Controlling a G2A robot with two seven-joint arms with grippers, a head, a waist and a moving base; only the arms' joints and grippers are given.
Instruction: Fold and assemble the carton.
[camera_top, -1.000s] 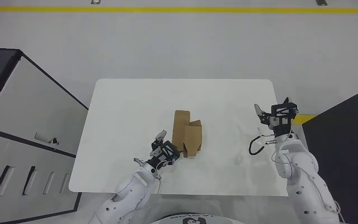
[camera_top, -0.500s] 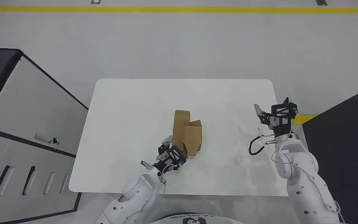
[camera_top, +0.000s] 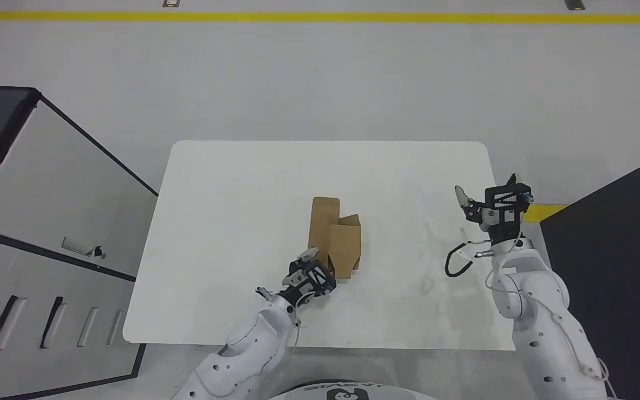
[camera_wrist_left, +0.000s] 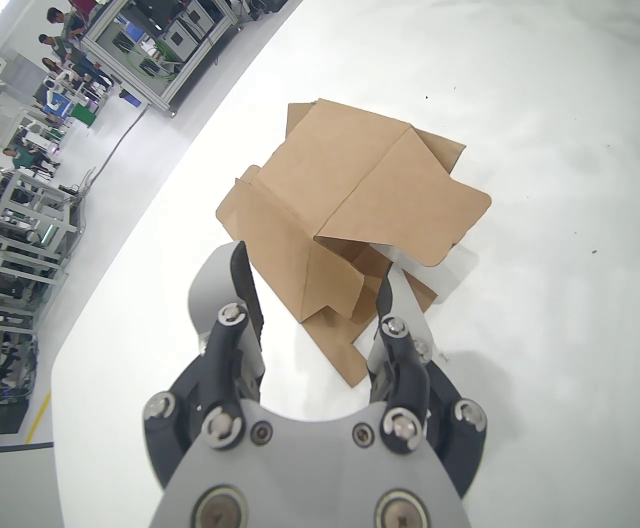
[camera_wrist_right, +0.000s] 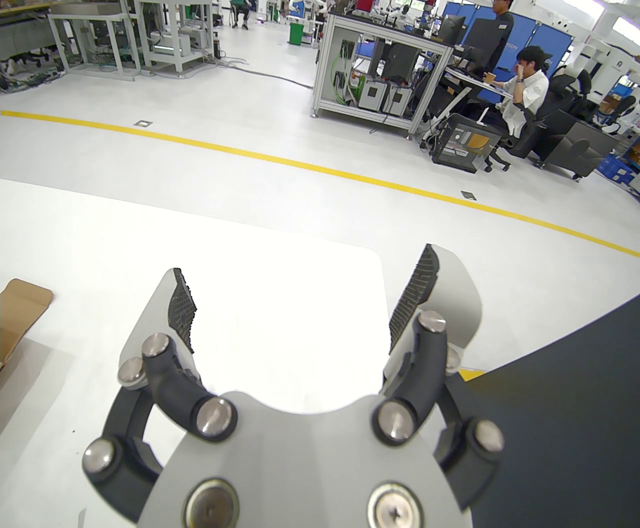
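your left pincer (camera_wrist_left: 312, 265) stands apart, straddling the near corner of the one cardboard carton (camera_wrist_left: 360, 185), likely so it can catch a flap to fold; nothing is clamped yet. the carton lies half-folded on the counter (camera_top: 230, 200), right ahead of that pincer. your right pincer (camera_wrist_right: 303, 260), also apart and empty, hangs well aside, probably waiting. two pincers, one carton.

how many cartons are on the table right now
1. The carton lies near the middle of the table, partly folded, with the open left gripper around its near corner. No second one seems hidden behind it.
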